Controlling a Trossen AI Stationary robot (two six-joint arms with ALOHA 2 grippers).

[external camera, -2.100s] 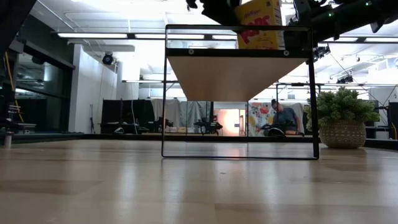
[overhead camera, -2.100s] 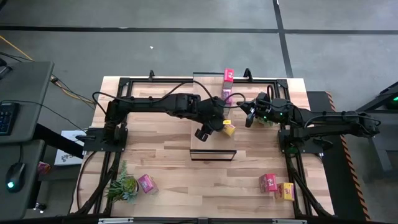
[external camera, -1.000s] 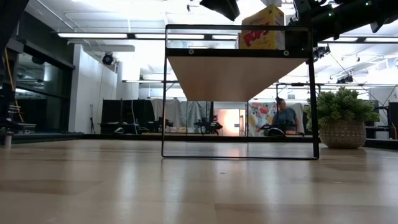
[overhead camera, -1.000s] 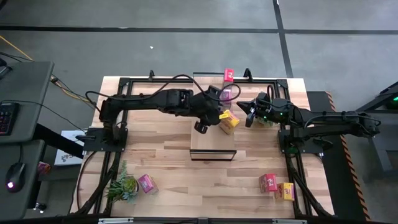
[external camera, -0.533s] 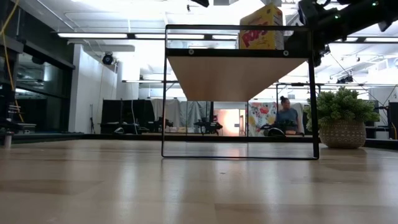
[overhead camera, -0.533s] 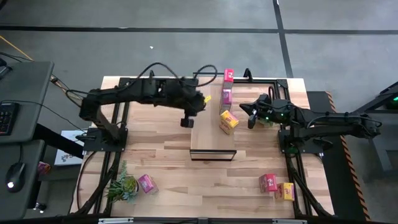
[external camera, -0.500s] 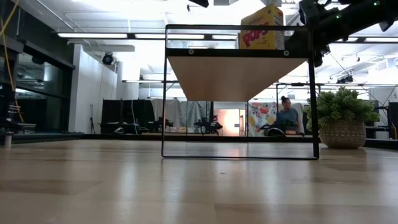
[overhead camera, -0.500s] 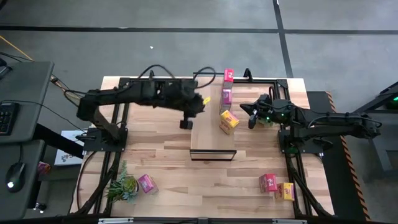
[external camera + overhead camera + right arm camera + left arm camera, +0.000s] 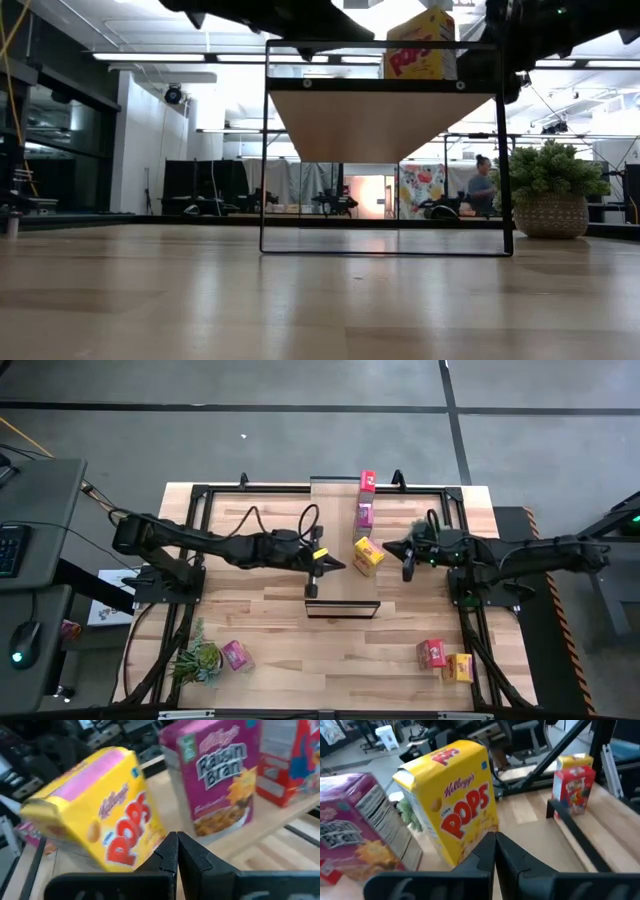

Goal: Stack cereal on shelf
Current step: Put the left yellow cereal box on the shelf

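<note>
From above, the left gripper (image 9: 312, 574) sits over the shelf (image 9: 341, 595), fingers pressed together and holding nothing. The yellow cereal box (image 9: 368, 556) stands on the shelf beside it. The right gripper (image 9: 406, 554), also closed and empty, waits just past that box. The wrist views and the low view show the box's "Pops" name (image 9: 466, 809).

Three cereal boxes (image 9: 367, 555) on shelf (image 9: 341, 596)
</note>
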